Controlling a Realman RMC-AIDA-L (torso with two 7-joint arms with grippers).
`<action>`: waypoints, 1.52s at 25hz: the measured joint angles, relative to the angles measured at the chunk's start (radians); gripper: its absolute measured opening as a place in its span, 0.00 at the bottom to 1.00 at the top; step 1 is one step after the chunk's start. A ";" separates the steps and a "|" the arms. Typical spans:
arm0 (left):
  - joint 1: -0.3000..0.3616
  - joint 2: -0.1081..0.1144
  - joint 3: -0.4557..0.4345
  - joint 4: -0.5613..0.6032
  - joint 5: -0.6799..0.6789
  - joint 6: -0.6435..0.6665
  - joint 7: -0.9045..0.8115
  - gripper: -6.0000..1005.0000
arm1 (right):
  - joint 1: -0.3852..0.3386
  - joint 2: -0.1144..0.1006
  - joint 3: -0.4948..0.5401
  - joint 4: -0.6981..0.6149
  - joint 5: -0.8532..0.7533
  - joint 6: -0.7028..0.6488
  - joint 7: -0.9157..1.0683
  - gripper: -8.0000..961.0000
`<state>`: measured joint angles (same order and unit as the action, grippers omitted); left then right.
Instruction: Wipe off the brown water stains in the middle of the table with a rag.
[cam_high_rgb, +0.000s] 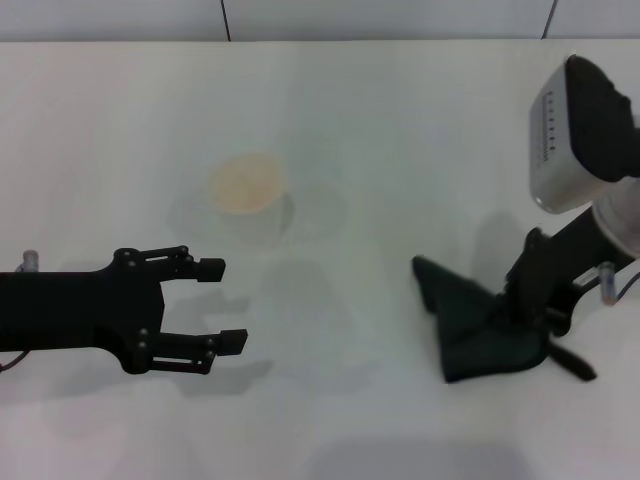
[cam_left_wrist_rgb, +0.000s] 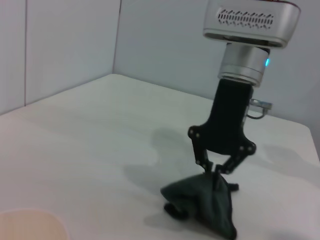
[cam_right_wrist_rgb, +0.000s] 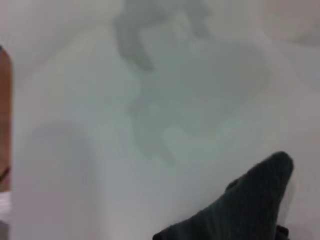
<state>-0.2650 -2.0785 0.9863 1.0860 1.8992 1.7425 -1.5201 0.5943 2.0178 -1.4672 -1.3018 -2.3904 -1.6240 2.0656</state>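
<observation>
The dark grey rag (cam_high_rgb: 470, 335) lies bunched on the white table (cam_high_rgb: 380, 120) at the right. My right gripper (cam_high_rgb: 525, 318) stands over it, shut on the rag's raised peak. The left wrist view shows those fingers (cam_left_wrist_rgb: 234, 159) meeting at the top of the rag (cam_left_wrist_rgb: 205, 202). The right wrist view shows a corner of the rag (cam_right_wrist_rgb: 245, 205). My left gripper (cam_high_rgb: 228, 305) is open and empty at the left, well above the table. No separate brown blot shows on the tabletop.
A white translucent cup (cam_high_rgb: 252, 205) stands left of centre, beyond my left gripper, with a pale orange-brown tint at its mouth. The table's back edge meets a tiled wall (cam_high_rgb: 300, 18).
</observation>
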 joint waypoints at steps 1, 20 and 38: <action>0.000 0.000 0.000 0.000 0.000 0.000 0.000 0.87 | 0.002 0.000 -0.005 0.007 0.016 -0.001 0.001 0.08; -0.010 0.000 0.002 -0.009 -0.010 0.002 -0.003 0.87 | -0.043 -0.005 0.055 -0.020 0.099 0.015 -0.056 0.52; -0.024 0.000 -0.003 -0.061 -0.047 -0.048 0.060 0.87 | -0.059 -0.011 0.611 0.370 0.535 -0.156 -0.671 0.61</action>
<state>-0.2886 -2.0780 0.9832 1.0246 1.8524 1.6941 -1.4606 0.5350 2.0067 -0.8564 -0.9320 -1.8556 -1.7796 1.3948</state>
